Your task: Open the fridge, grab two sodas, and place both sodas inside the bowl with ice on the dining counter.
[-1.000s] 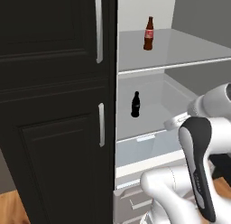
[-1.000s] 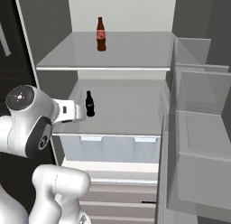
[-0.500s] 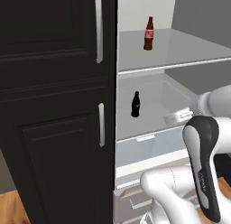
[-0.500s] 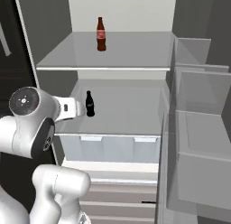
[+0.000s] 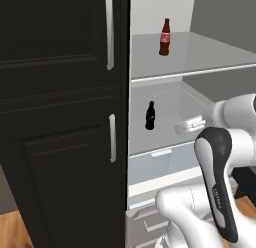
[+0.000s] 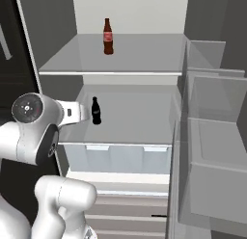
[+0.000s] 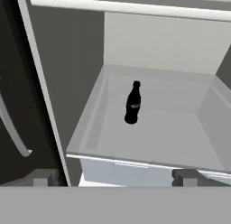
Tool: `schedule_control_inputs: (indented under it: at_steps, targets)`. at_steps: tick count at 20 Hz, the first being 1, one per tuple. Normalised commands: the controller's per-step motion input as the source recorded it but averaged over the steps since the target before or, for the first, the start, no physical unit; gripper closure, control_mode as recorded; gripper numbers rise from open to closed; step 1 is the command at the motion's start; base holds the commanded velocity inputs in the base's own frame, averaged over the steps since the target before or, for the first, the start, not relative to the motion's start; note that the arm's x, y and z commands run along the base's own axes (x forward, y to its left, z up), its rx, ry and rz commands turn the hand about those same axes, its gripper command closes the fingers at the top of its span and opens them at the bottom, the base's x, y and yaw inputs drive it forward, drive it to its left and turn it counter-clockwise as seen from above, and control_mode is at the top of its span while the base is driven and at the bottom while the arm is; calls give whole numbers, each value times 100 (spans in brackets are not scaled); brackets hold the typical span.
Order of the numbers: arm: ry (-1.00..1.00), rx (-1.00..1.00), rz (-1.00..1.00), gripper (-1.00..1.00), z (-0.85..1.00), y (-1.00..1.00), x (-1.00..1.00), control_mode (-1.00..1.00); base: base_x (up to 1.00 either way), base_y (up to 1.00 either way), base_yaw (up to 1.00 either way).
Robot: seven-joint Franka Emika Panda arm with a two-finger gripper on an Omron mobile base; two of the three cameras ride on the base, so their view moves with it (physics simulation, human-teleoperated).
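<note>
Fridge open, both sodas not yet picked up

The fridge (image 6: 130, 112) stands open; the brown cola bottle (image 6: 108, 36) sits on the upper shelf, the dark bottle (image 7: 132, 103) upright on the shelf below, and the pincer (image 7: 115, 177), spread wide and empty, faces that dark one, so grabbing and bowl placement remain

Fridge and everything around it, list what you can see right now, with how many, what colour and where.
fridge: one, door open, pale grey shelved interior, straight ahead.
cola bottle: one, brown with red label, upright on the upper shelf.
dark bottle: one, nearly black, upright on the lower shelf.
drawers: pale, below the lower shelf.
door bins: translucent grey, on the open door at right.
black cabinets: panelled, with short silver handles, left of the fridge.
wood floor: brown, lower left.
gripper: one, grey fingertips, open, facing the lower shelf, holding nothing.
</note>
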Motion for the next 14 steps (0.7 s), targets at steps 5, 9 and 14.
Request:
schedule_control_inputs:
  at_steps: [5,9,14]
  targets:
    - [-4,3,2,-100,-42,0,32,-100,0,0,0]
    - [0,0,4,-100,-43,0,49,-100,0,0,0]
    - [0,0,5,-100,-39,0,31,-100,0,0,0]
